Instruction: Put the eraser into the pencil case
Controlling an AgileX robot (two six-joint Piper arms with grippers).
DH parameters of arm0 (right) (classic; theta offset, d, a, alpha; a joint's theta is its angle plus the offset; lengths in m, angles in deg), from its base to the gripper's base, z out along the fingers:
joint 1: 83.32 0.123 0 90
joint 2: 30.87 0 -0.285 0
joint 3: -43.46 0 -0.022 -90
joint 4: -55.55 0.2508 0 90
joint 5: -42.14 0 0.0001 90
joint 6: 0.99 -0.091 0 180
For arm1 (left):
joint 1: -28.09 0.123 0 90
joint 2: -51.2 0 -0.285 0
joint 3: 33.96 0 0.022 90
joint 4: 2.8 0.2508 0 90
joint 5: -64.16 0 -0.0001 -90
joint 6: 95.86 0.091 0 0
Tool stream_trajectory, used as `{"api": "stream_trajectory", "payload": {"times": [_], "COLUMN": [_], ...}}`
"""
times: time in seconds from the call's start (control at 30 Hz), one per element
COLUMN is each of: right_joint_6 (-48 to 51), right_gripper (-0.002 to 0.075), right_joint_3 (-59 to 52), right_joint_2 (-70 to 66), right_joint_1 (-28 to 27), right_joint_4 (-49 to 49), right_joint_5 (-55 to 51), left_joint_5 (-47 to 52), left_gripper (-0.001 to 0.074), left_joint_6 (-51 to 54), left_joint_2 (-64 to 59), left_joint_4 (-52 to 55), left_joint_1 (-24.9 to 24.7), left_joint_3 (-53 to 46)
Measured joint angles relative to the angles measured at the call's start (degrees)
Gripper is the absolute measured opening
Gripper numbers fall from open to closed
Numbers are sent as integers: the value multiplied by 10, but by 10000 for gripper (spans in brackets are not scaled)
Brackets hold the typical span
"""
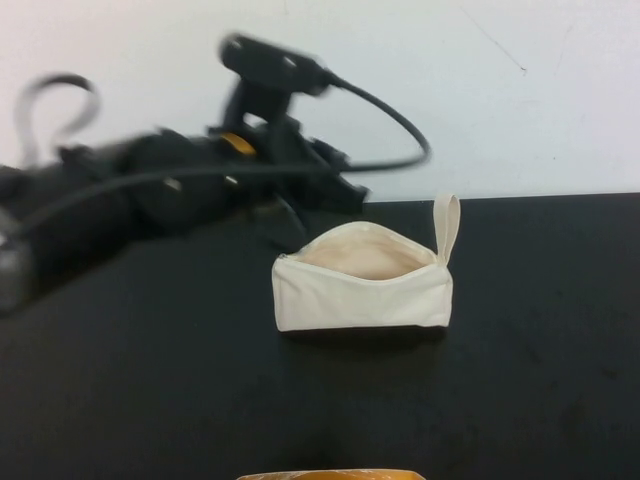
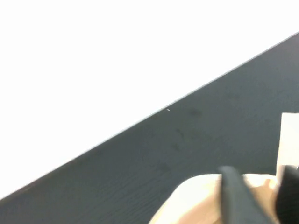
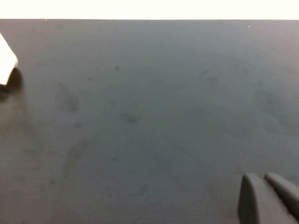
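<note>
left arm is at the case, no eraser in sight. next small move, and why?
Probably hold and check the left gripper, which hangs over the open case. Its fingers look apart with only pale lining between them. No eraser shows on the table, so it may already be inside. If so, back the arm away. The right gripper sits low over bare table, fingers together.

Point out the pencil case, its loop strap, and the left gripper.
pencil case (image 1: 360, 298): high view, on its front canvas wall.
loop strap (image 1: 447, 222): high view, mid-strap at the case's right end.
left gripper (image 1: 290, 222): high view, at its blurred tip behind the case's left end.
</note>
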Motion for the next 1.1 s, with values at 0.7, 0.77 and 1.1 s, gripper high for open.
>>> {"api": "stream_trajectory", "payload": {"times": [0.7, 0.77, 1.1], "right_joint_6": [0, 0, 0], "right_gripper": [-1, -1, -1], "right_joint_3": [0, 0, 0], "right_joint_2": [0, 0, 0], "right_joint_1": [0, 0, 0], "right_joint_4": [0, 0, 0], "right_joint_5": [0, 0, 0], "left_joint_5": [106, 106, 31], "left_gripper": [7, 6, 0], "left_joint_6": [13, 13, -41], "left_joint_2": [438, 475, 607], "left_joint_4": [8, 34, 87], "left_joint_1": [29, 29, 61], "left_joint_3": [-308, -338, -510]}}
